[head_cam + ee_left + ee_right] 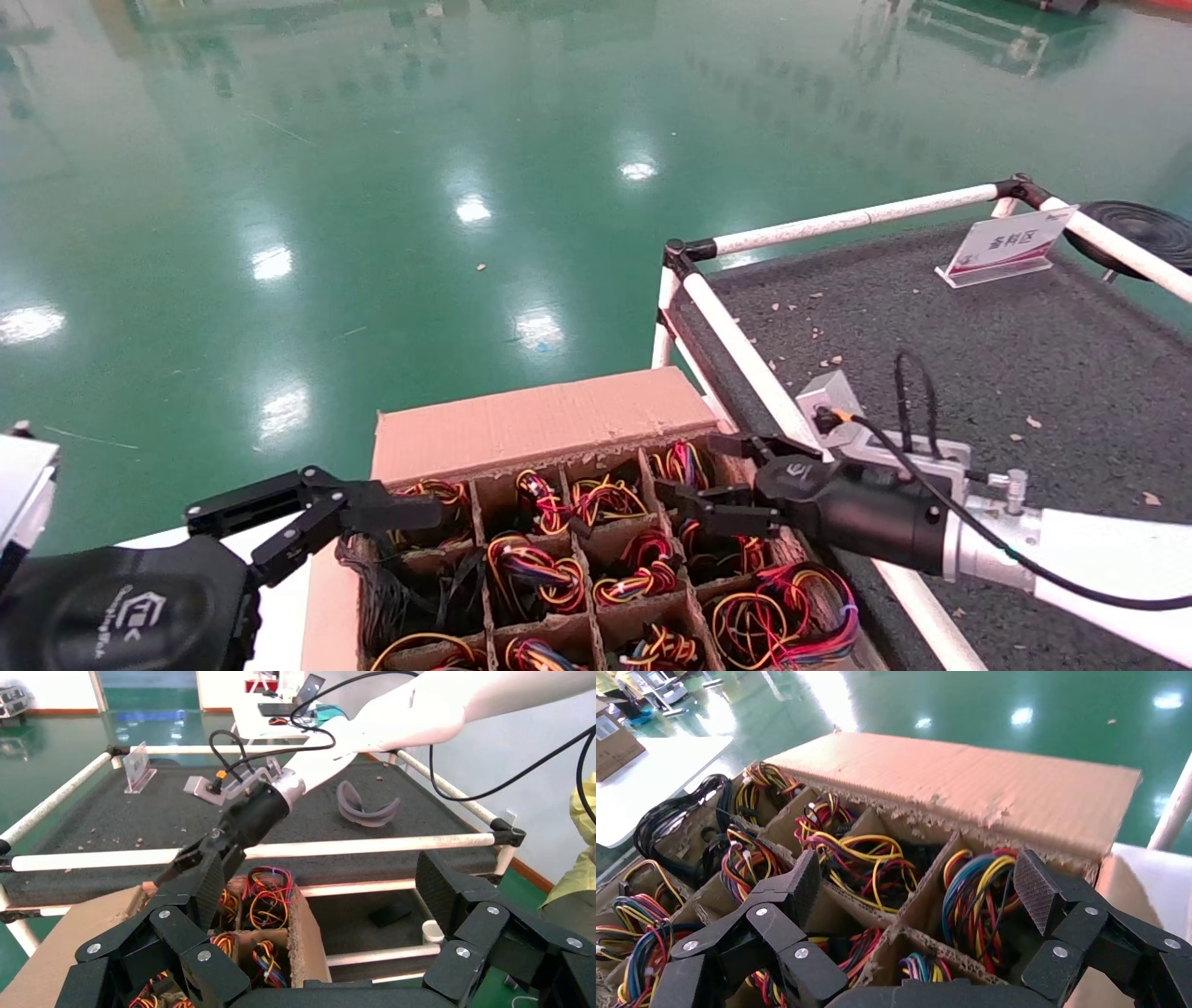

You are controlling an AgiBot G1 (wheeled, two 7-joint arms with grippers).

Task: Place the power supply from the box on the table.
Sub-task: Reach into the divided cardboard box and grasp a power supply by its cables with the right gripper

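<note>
Right gripper (703, 480), black, with textured pads, hangs with its jaws spread over the far right cells of the box (540, 424), holding nothing. In the right wrist view its two fingers (800, 885) straddle the cardboard dividers, with coiled wire bundles (866, 857) in the cells directly below and between them. The power supplies sit down inside the cells; only their wires show, so which unit lies under the gripper cannot be told beyond the bundle nearest the far wall.

Left gripper (317, 517), also black, hovers with its jaws apart over the box's left edge, near the far left cells, empty.

The box is brown corrugated cardboard with a folded-back flap on its far side and a grid of square cells with ragged, torn edges. The wires are thin, glossy loops of red, yellow, orange, blue and black.

The table (1024, 373) stands just right of the box; its top is rough dark grey matting flecked with pale crumbs, framed by round white pipe rails (745, 349) with black corner joints. A small white sign (1006, 244) stands at its far side. Beyond lies a glossy green floor (372, 186).
</note>
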